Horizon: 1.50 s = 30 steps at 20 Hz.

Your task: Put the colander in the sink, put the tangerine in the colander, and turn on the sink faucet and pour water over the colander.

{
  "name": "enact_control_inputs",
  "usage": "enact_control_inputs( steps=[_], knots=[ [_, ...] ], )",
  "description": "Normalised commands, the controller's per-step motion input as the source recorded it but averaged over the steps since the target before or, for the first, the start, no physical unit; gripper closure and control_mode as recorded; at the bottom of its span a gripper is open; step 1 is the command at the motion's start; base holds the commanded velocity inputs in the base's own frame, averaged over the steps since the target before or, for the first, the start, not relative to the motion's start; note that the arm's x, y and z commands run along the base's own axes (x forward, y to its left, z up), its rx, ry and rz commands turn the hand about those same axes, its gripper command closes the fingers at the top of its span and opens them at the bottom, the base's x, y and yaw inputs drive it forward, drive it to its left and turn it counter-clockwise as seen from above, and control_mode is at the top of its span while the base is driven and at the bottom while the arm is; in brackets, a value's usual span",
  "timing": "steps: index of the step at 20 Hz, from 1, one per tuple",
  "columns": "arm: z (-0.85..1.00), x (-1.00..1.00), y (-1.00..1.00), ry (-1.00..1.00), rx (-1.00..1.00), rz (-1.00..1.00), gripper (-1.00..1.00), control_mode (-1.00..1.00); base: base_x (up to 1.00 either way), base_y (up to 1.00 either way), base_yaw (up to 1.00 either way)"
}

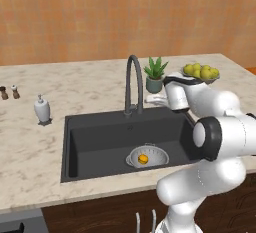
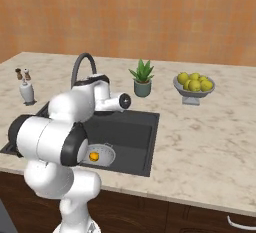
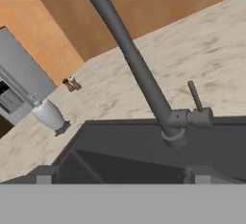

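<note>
One marble counter [image 1: 90, 89] surrounds the sink [image 1: 100, 137], under orange wall [image 1: 100, 17].

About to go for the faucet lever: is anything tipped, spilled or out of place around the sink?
Nothing stands out. The pierced silver metal colander sits upright in the dark-grey rectangular sink, the small orange tangerine inside it. The tall dark-grey gooseneck faucet is dry.

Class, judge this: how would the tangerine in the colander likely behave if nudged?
The tangerine is small and round, so it would probably roll. The colander curves up around it and should likely keep it in.
</note>
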Motion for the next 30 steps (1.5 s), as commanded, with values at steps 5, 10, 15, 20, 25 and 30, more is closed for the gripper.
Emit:
enact_control_inputs(
  steps=[5,10,15,20,25,30],
  knots=[
    [-0.26,0.33,0.00,0.06,0.00,0.00,-1.00,-1.00,0.00,0.00,0.00],
    [-0.16,0.33,0.00,0.01,0.00,0.00,-1.00,-1.00,0.00,0.00,0.00],
    [-0.21,0.19,0.01,0.00,0.00,0.00,-1.00,-1.00,0.00,0.00,0.00],
    [-0.15,0.22,0.15,0.00,0.00,0.00,-1.00,-1.00,0.00,0.00,0.00],
    [-0.05,0.29,0.11,0.00,0.00,-0.04,-1.00,-1.00,0.00,0.00,0.00],
    [-0.17,0.42,0.01,0.00,0.00,-0.04,-1.00,-1.00,0.00,0.00,0.00]
  ],
)
